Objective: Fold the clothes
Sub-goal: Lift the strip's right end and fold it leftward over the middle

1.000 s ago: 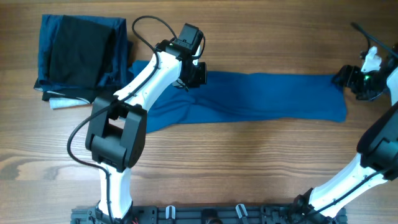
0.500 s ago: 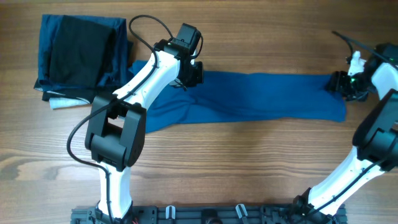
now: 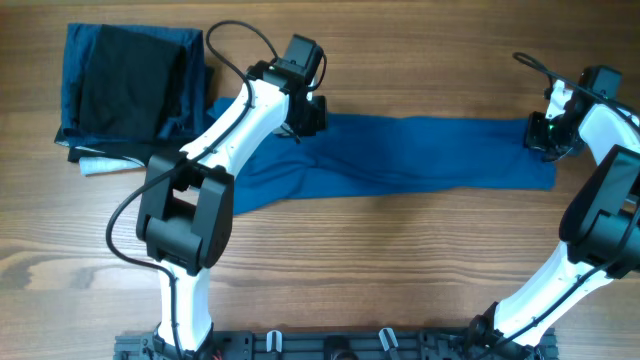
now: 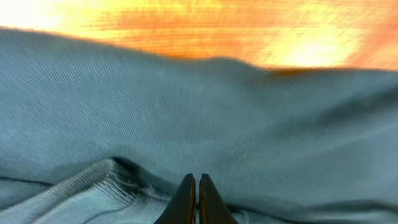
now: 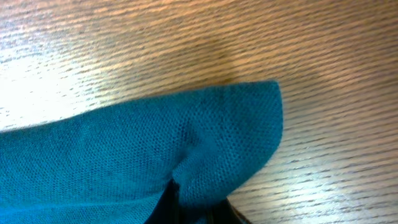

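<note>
At the upper left of the overhead view a folded pile of dark navy and black garments [image 3: 128, 88] lies on the wooden desk [image 3: 400, 265], a white edge [image 3: 98, 166] showing at its lower side. Just right of it the white left arm [image 3: 235, 125] slants up from the lower edge of the frame toward the upper middle. It ends at the top left edge of the mid-blue polo shirt [image 3: 420, 160], whose left end lies just beside the pile. The left wrist view shows the left fingers [image 4: 185, 200] clenched, tips pressed together above the blue fabric. The cloth lies loose beneath them, and a ribbed edge [image 4: 93, 183] runs off toward the lower left of that frame. The shirt lies stretched out as a long band across the middle of the desk. It is broader and more rumpled at its left end, which passes under the arm. Toward the right it narrows and smooths, with soft creases along its length, and its lower edge dips slightly in the middle. At the band's upper right corner the right fingers [image 5: 163, 208] are closed on the shirt. In the right wrist view a rounded corner of knitted blue fabric rises from between the dark tips, creased where they pinch it, with bare wood grain behind. The right arm [image 3: 600, 200] curves down along the right edge of the overhead frame to its base at the bottom.
</note>
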Controlling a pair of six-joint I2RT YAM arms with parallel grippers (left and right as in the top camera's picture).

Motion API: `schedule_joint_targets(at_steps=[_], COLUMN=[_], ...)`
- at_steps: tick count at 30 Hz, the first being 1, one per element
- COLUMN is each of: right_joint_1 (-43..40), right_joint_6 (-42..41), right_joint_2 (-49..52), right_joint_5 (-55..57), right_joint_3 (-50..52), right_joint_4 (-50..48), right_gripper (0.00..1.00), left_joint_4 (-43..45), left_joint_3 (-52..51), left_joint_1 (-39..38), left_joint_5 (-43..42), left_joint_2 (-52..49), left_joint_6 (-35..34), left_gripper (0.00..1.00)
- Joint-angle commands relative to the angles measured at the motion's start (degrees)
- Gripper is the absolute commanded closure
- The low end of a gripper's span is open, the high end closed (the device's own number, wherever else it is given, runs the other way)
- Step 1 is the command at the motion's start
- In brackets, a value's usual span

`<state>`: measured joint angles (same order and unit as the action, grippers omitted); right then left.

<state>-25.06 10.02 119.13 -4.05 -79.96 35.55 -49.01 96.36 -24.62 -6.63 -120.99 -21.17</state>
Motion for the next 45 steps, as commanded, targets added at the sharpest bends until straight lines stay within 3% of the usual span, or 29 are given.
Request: schedule_joint_targets(at_steps=[1, 14, 22, 32, 45], right_joint_1=[-3.76, -13.9, -14.27, -5.77, 9.66], right_joint_6=[-1.14, 2.01, 2.54, -6.08, -19.45], right_joint_2=[4.63, 4.63, 4.61, -2.43, -5.7], right_joint_5=[6.21, 5.95, 0.11, -8.94, -9.64], right_joint_3=[2.01, -8.9, -23.67, -27.85, -27.39], right_joint_4=[-0.96, 1.7, 15.76, 32.79, 38.64], right_gripper=[0.96, 0.96, 0.96, 0.96, 0.96], left_joint_4=[-0.11, -8.0, -11.06, -11.02, -11.54], left_joint_3=[3.1, 3.1, 3.1, 3.1, 3.08], left_joint_1=[2.8, 15.37, 17.16, 17.18, 17.18], left_joint_5=[1.18, 1.92, 8.28, 8.24, 8.22], left_joint_2=[6.75, 13.42, 13.42, 13.42, 13.42], left_joint_6=[-0.17, -0.31, -0.31, -0.33, -0.33], left_gripper=[0.96, 0.95, 0.92, 0.91, 0.9])
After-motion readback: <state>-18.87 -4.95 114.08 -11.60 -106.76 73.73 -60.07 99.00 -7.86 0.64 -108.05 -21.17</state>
